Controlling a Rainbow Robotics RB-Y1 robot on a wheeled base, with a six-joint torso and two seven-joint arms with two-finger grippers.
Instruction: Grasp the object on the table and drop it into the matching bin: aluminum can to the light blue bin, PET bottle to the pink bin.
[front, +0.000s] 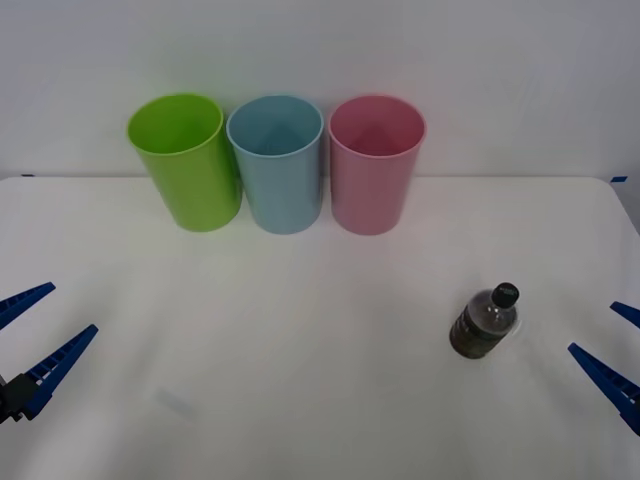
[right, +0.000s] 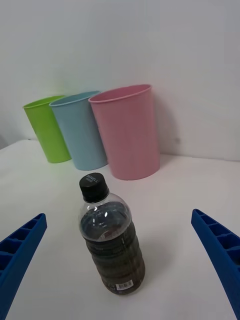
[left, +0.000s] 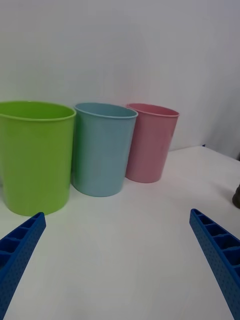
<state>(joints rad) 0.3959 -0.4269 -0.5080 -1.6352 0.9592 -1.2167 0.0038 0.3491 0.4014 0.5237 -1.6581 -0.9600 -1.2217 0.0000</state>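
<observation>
The PET bottle, small and clear with dark contents and a black cap, stands upright on the white table, right of centre. My right gripper is open just to its right, well above the table. In the right wrist view the bottle stands between and ahead of the open right gripper, not touched. The pink bin stands at the back, with the light blue bin beside it. My left gripper is open at the near left, far from the bottle.
A lime green bin stands left of the light blue one, the three in a tight row by the back wall. The left wrist view faces the green bin, blue bin and pink bin across bare tabletop.
</observation>
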